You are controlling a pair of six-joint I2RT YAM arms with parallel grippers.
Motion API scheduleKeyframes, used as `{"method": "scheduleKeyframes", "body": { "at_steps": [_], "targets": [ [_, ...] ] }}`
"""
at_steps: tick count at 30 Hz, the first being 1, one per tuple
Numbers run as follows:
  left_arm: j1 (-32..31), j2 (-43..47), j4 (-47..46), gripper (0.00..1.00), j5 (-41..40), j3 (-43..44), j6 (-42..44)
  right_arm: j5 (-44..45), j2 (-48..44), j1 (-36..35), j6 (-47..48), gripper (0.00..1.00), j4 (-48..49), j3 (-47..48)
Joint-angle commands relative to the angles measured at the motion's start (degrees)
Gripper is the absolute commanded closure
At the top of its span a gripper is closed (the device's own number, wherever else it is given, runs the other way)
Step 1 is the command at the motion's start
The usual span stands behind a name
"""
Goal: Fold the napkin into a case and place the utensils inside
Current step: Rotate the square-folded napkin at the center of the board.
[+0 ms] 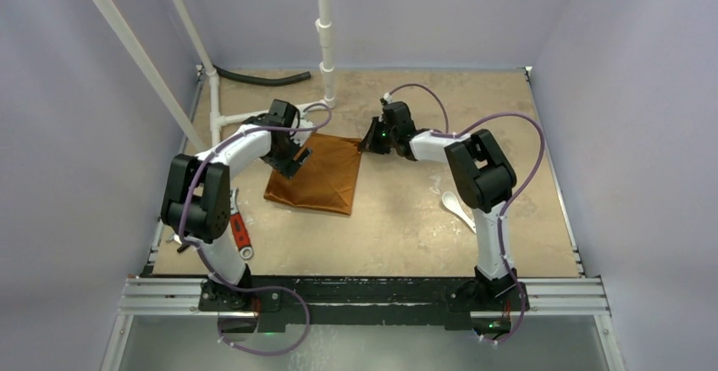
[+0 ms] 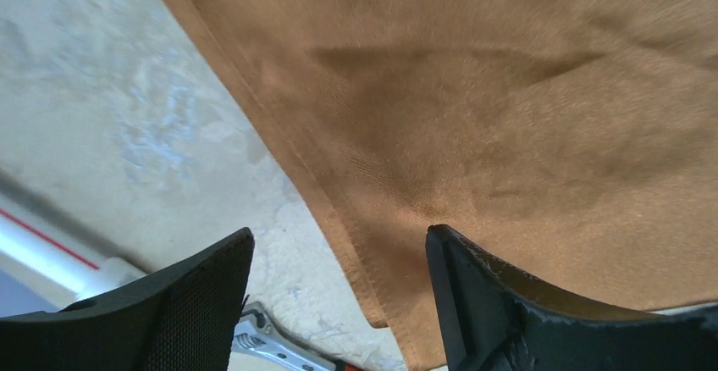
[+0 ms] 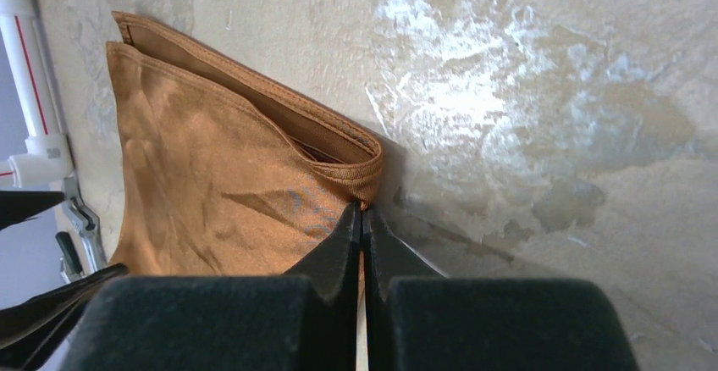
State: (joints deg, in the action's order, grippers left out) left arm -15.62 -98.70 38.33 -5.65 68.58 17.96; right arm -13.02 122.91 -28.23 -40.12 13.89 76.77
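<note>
Your left hand (image 1: 295,162) hangs over the near-left part of the napkin (image 1: 317,176) with its fingers (image 2: 203,295) apart and nothing between them. Your right hand (image 3: 362,212) has its fingers pressed together at the napkin's far-right folded corner; whether any cloth is pinched there, you cannot tell. On the table (image 1: 406,227) the rust-orange napkin lies folded and flat between the two arms. A red-handled tool (image 1: 240,232) lies by the left arm's base, and a white spoon (image 1: 457,210) lies beside the right arm, well apart from the cloth.
</note>
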Motion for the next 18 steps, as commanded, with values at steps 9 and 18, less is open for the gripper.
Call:
{"method": "scheduleKeyframes", "body": {
  "at_steps": [9, 18],
  "targets": [
    [3.62, -0.04, 0.24, 0.41, 1.3, -4.41, 2.5, 6.14, -7.57, 0.01, -1.07, 1.0, 0.74, -10.18],
    [3.63, -5.19, -6.5, 0.43, 12.03, -2.95, 3.16, 9.38, -18.63, -0.08, -0.33, 1.0, 1.62, -25.06]
  ]
}}
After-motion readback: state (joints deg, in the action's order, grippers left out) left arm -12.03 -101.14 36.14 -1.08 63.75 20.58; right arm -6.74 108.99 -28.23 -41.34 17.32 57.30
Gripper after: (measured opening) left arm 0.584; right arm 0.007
